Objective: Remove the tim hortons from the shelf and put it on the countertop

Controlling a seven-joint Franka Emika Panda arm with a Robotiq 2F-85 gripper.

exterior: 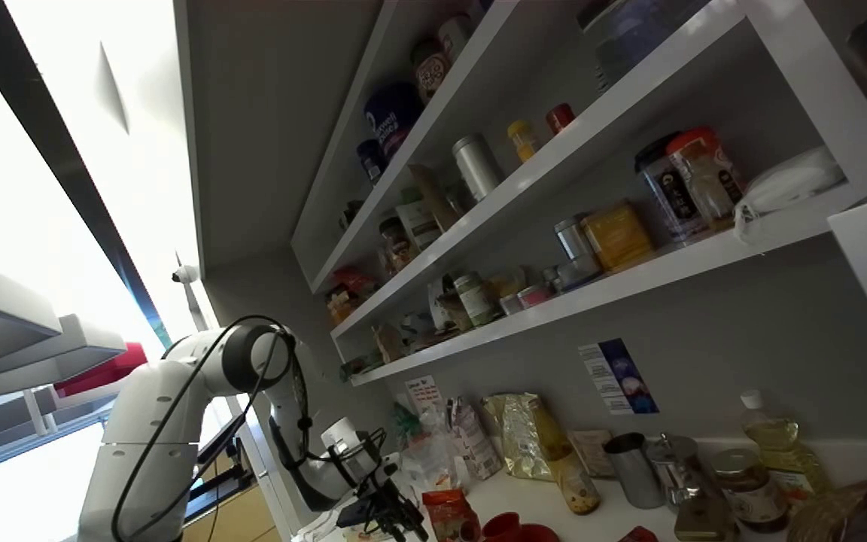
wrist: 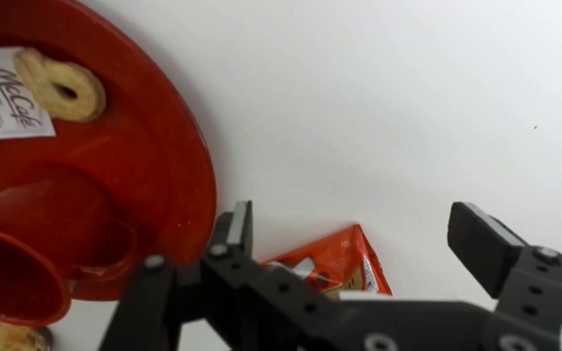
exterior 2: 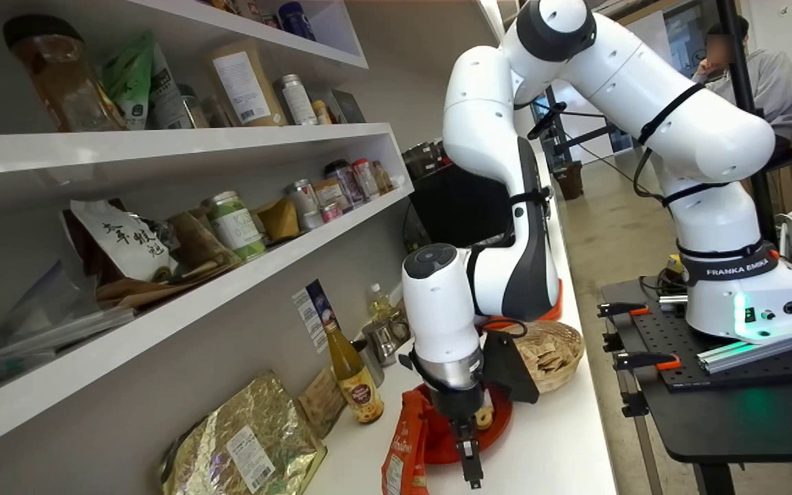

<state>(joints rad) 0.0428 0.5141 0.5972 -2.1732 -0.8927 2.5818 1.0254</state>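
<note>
The tim hortons, a soft red bag (exterior: 452,516), stands on the pale countertop (exterior 2: 540,447). It also shows in an exterior view (exterior 2: 403,450), next to a red plate, its lower end cut off by the frame. In the wrist view the bag (wrist: 332,258) is partly hidden behind the gripper's links. My gripper (wrist: 351,214) is open and empty, its fingers wide apart, with bare countertop (wrist: 339,97) beyond them. In an exterior view the gripper (exterior 2: 471,474) points down beside the bag, apart from it. The white shelf (exterior 2: 162,326) runs above the countertop.
A red plate (wrist: 164,146) with a tipped red cup (wrist: 17,273) lies beside the left finger. A yellow bottle (exterior 2: 355,381), a gold bag (exterior 2: 251,440) and a wicker basket (exterior 2: 557,354) stand on the countertop. Jars and packets fill the shelves.
</note>
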